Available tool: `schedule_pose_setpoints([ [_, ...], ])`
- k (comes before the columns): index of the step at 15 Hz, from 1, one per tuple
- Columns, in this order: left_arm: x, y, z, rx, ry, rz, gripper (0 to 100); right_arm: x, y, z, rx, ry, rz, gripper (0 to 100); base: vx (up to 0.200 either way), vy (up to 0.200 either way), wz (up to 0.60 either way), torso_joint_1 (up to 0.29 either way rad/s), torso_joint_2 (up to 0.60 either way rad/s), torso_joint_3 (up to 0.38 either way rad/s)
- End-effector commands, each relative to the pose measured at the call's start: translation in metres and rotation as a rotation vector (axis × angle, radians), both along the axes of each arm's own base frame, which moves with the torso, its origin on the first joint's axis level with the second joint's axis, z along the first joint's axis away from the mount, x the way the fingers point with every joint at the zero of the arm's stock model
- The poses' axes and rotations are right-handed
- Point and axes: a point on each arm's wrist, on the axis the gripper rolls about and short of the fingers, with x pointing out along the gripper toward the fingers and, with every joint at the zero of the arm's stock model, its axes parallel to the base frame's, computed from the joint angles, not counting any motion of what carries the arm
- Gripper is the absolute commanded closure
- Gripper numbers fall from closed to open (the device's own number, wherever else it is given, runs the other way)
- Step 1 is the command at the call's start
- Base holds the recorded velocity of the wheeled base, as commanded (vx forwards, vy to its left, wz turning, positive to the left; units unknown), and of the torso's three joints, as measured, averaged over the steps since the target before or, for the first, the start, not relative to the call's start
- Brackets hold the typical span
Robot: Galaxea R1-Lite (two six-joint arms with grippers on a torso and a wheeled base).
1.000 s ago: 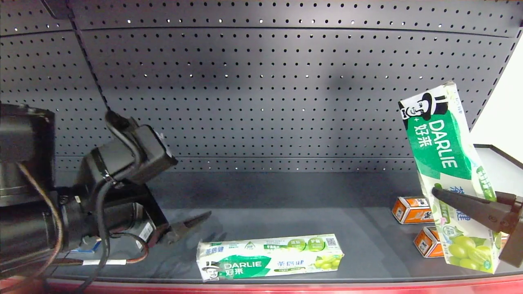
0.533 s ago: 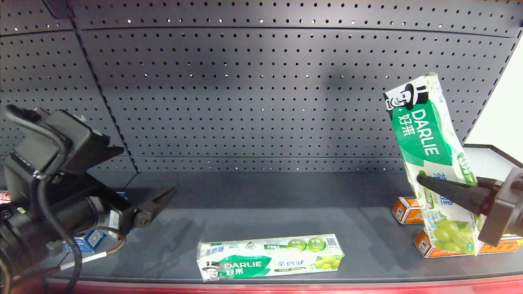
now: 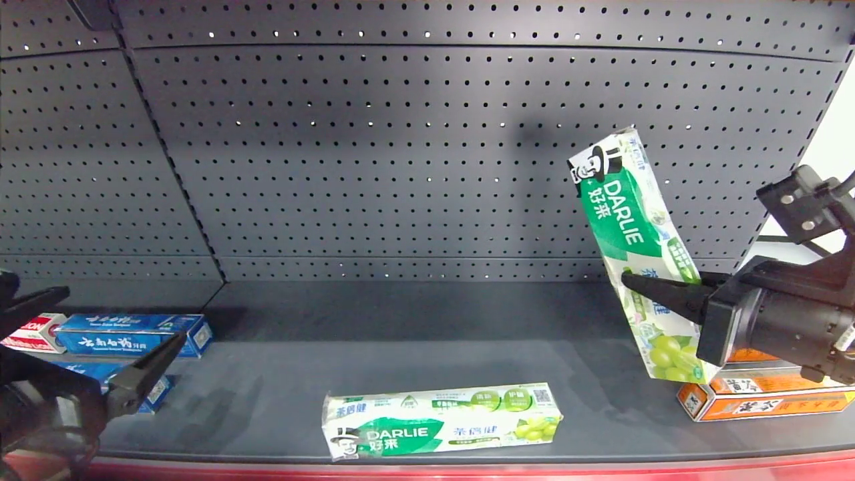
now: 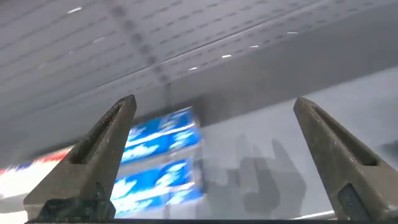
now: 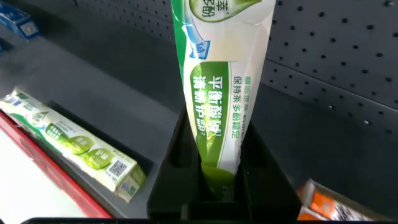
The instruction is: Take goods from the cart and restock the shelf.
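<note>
My right gripper (image 3: 634, 280) is shut on the lower part of a green toothpaste box (image 3: 624, 220), holding it nearly upright and tilted left above the right end of the shelf (image 3: 414, 334). In the right wrist view the same box (image 5: 221, 81) stands up between the fingers (image 5: 179, 146). A second green toothpaste box (image 3: 441, 421) lies flat near the shelf's front edge, and the right wrist view also shows this flat box (image 5: 68, 146). My left gripper (image 3: 125, 312) is open and empty at the far left, low by the front edge; the left wrist view shows it (image 4: 214, 112) spread wide.
Blue toothpaste boxes (image 3: 133, 334) and a red-and-white box (image 3: 30, 332) lie at the shelf's left end, the blue boxes (image 4: 158, 134) in front of my left gripper. Orange boxes (image 3: 768, 394) lie stacked at the right, under the held box. A perforated back panel (image 3: 401, 167) closes the shelf.
My left arm has drawn back down and to the left, uncovering the blue boxes. My right gripper has carried the green box leftward and a little higher over the shelf.
</note>
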Motion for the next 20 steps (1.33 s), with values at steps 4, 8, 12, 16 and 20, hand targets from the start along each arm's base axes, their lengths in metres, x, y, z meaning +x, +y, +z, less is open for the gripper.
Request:
schedule_pose_setpoints([
  [4,-0.038,0.024,-0.019,-0.042,-0.057,0.156,0,0.017,0.014,-0.006,-0.023,0.034,0.015,100,0.000,0.000,0.00,0.000,0.00,0.000],
  [8,-0.066,0.032,-0.049,-0.040,-0.071,0.242,0,0.020,0.018,-0.008,-0.035,0.022,0.030,100,0.000,0.000,0.00,0.000,0.00,0.000],
  [12,-0.093,0.039,-0.068,-0.029,-0.090,0.465,0,0.022,0.020,-0.010,-0.039,0.029,0.031,100,0.000,0.000,0.00,0.000,0.00,0.000],
  [16,-0.129,0.034,-0.108,-0.063,-0.105,0.342,0,0.024,0.021,-0.012,-0.043,0.027,0.032,100,0.000,0.000,0.00,0.000,0.00,0.000],
  [20,-0.135,0.033,-0.118,-0.071,-0.118,0.274,0,0.024,0.021,-0.012,-0.044,0.025,0.032,100,0.000,0.000,0.00,0.000,0.00,0.000],
])
